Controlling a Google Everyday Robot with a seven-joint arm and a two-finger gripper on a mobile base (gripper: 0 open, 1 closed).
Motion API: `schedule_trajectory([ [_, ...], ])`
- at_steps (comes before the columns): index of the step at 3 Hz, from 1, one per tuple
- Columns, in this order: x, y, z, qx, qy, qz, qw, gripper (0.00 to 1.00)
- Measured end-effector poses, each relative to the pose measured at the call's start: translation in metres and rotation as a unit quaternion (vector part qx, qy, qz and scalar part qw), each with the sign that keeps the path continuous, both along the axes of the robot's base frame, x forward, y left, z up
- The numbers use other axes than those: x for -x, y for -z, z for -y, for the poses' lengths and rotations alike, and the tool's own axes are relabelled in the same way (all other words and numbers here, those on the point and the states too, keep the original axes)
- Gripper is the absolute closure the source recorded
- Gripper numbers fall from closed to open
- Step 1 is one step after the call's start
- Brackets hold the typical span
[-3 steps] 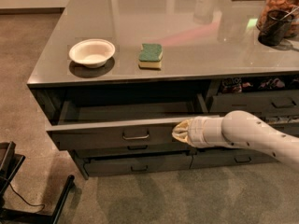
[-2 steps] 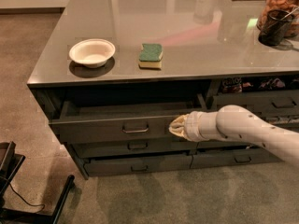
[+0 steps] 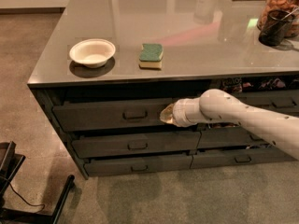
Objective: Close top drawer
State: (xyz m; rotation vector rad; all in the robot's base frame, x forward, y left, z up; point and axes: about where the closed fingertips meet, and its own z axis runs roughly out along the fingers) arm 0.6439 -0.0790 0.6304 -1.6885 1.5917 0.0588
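A white bowl [image 3: 92, 52] is set on the bench [image 3: 196, 41] near its front left corner, and a green sponge [image 3: 151, 56] is laid just to the right of it, near the front edge. Below the front edge, at the left end, the top drawer [image 3: 93, 116] is seen above two more drawers, with a dark gap shown between its panel and the bench top. Just right of its handle [image 3: 135, 115], the gripper [image 3: 167, 115] is pressed tip-first against the panel; it is shut. The white arm [image 3: 243, 120] is stretched from the right across the neighbouring drawers. A jar [image 3: 280, 6] and a dark cup [image 3: 274, 27] are placed at the right edge
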Motion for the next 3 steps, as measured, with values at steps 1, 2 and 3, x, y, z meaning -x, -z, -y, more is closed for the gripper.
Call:
schedule_trajectory([
  [1,0.000,0.000,0.000,0.000,0.000,0.000,1.0000,1.00],
  [2,0.017,-0.002,0.005,-0.001,-0.002,-0.027,0.9996,1.00],
  [3,0.051,-0.015,0.014,-0.001,0.000,-0.071,0.9974,1.00],
])
